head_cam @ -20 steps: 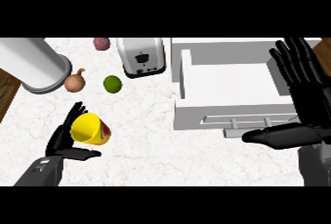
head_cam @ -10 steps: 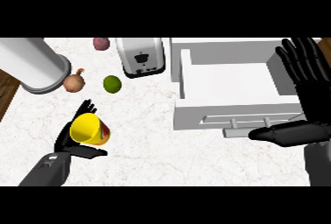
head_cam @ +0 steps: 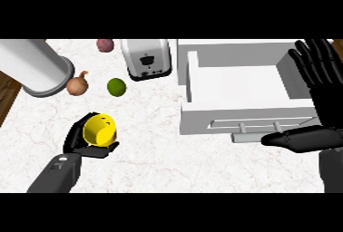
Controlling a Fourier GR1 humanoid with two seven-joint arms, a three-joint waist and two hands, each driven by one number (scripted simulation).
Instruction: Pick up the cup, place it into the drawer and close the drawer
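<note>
On the counter (head_cam: 167, 158), the cup (head_cam: 102, 130) sits at eight o'clock, in the left hand (head_cam: 87, 144). The open drawer (head_cam: 244, 88) lies at two o'clock (right hand (head_cam: 320, 86) beside it). Toaster (head_cam: 147, 59) at twelve; lime (head_cam: 116, 86), onion (head_cam: 78, 85) and canister (head_cam: 33, 67) toward ten.

The left hand (head_cam: 85, 144) curls its fingers around a yellow cup (head_cam: 101, 130) at lower left. The right hand (head_cam: 320, 97) rests open at the right edge, fingers upward.
</note>
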